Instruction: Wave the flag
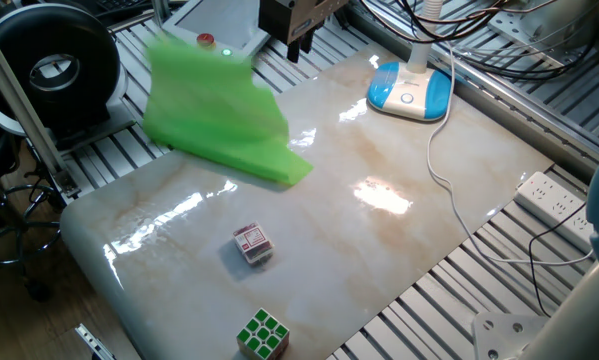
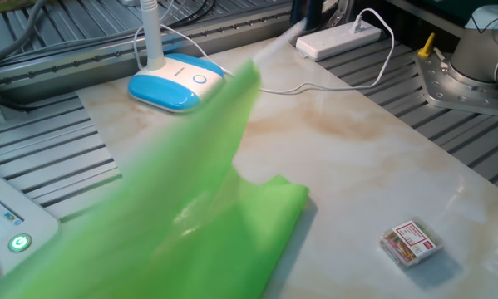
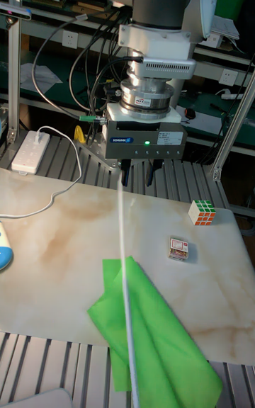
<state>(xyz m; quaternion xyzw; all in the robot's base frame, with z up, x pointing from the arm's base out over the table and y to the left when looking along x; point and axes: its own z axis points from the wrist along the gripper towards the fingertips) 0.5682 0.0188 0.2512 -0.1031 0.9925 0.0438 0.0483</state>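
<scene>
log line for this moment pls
gripper: partly open | flag: motion-blurred, cloth edge on table | phase: releasing

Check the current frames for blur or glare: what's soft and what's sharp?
One fixed view: the flag is smeared by motion, the cubes are sharp, and there is bright glare on the table. The other fixed view: the flag is blurred and its stick hardly visible, while the lamp base is crisp. Tall fixed view: the cloth is fairly sharp, the stick a pale streak.
</scene>
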